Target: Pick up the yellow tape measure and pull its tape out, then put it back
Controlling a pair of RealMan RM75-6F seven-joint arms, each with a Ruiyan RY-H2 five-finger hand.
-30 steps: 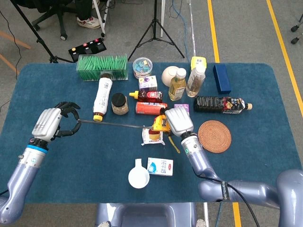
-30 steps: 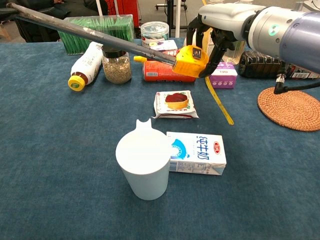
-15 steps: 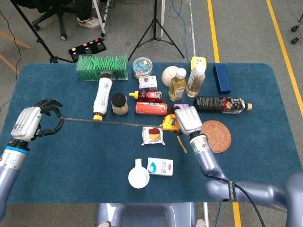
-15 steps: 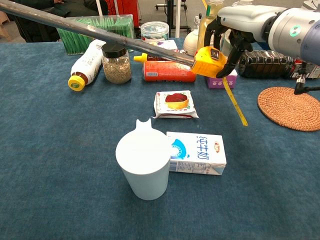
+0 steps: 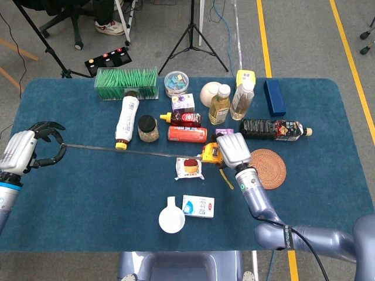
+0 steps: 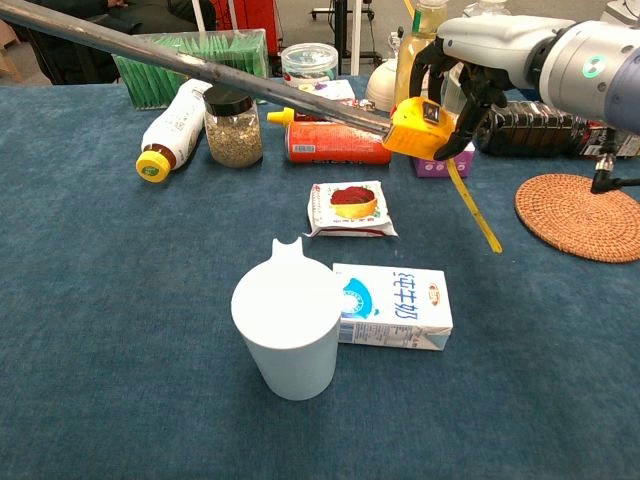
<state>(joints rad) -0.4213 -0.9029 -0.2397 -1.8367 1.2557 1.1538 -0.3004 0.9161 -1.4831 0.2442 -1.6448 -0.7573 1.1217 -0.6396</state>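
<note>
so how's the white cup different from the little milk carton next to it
The white cup stands upright, while the milk carton lies flat on its side. The cup is plain and rounded with a small tab on its rim; the carton is boxy, printed in blue with a small red logo. Both sit on the blue table, touching each other.

Grey floor w/ yellow tape lines. Black tripod & black wheeled office chair behind the blue cloth-covered counter.

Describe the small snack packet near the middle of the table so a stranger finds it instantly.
On the blue table, look just below the red can lying on its side. The white square snack packet lies flat there, alone in picturing a red-topped tart.
</note>
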